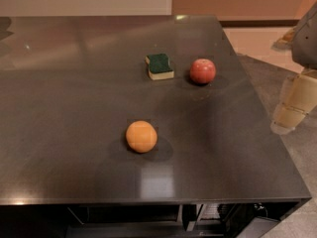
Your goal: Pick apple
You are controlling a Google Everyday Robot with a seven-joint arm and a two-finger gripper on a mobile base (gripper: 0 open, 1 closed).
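Closest to me is the front edge of the dark tabletop [59, 182]. A little way in sits a round orange fruit [141, 136], all by itself. Over on the right, past the side edge of the tabletop, my fingers [292, 105] hang in the air above the floor [297, 162], pointing down. They touch nothing. They are wide apart. Farther back is the apple [202, 71], small, round and red, resting on the tabletop toward the right side and well away from my fingers. Just left of the apple lies a green and yellow sponge [160, 66], near it but not touching.
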